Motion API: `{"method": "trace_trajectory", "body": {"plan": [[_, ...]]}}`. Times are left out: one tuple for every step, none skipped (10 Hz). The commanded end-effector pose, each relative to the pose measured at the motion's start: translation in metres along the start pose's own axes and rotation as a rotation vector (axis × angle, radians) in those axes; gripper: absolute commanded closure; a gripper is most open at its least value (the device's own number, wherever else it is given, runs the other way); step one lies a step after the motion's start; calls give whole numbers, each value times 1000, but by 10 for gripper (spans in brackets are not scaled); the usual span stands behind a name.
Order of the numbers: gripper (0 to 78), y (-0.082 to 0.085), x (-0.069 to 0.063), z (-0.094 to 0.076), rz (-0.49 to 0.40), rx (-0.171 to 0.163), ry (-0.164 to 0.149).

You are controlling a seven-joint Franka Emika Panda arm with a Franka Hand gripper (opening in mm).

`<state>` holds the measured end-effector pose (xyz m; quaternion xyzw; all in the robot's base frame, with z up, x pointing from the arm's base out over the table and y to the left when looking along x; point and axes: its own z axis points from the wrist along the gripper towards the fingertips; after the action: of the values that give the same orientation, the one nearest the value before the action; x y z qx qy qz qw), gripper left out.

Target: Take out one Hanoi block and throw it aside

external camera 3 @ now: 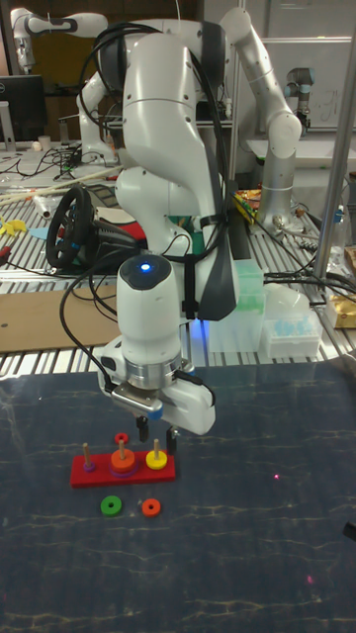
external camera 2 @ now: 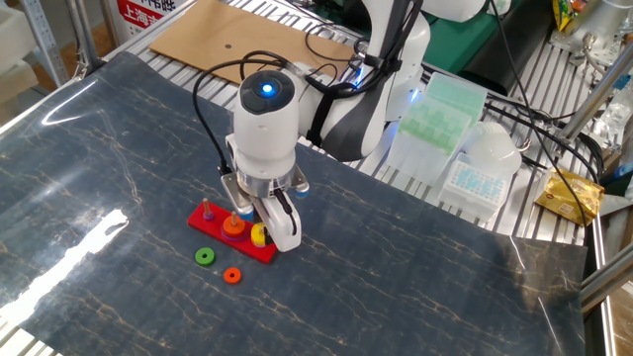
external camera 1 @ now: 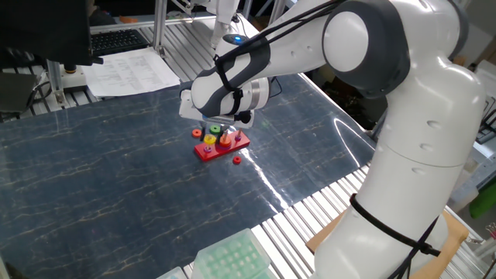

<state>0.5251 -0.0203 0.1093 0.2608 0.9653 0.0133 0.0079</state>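
Claw (external camera 3: pixel 157 430) at the yellow Hanoi block (external camera 3: pixel 155 459), fingers to either side of its peg.
Block sits on the end peg of the red base (external camera 3: pixel 123 472); on the tabletop (external camera 3: pixel 247 554), green ring (external camera 3: pixel 111 506) and orange ring (external camera 3: pixel 150 507) lie at the base's 6 o'clock.

The gripper (external camera 3: pixel 158 431) crowds the red base (external camera 3: pixel 123 471); beside it, loose green ring, orange ring and small red ring dot otherwise bare mat (external camera 3: pixel 267 534).

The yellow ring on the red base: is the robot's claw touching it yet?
Cannot tell. In the tall fixed view the gripper fingertips end right at the yellow ring, with no plain gap or contact; the other fixed views hide it.
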Motion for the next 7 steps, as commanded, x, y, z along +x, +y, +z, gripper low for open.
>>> {"method": "trace_trajectory", "body": {"plan": [[2,1,-1,-1,1,0,-2],[2,1,-1,-1,1,0,-2],[2,1,-1,-1,1,0,-2],[2,1,-1,-1,1,0,-2],[2,1,-1,-1,1,0,-2],[2,1,-1,-1,1,0,-2],[2,-2,-1,-18,4,17,1]]}}
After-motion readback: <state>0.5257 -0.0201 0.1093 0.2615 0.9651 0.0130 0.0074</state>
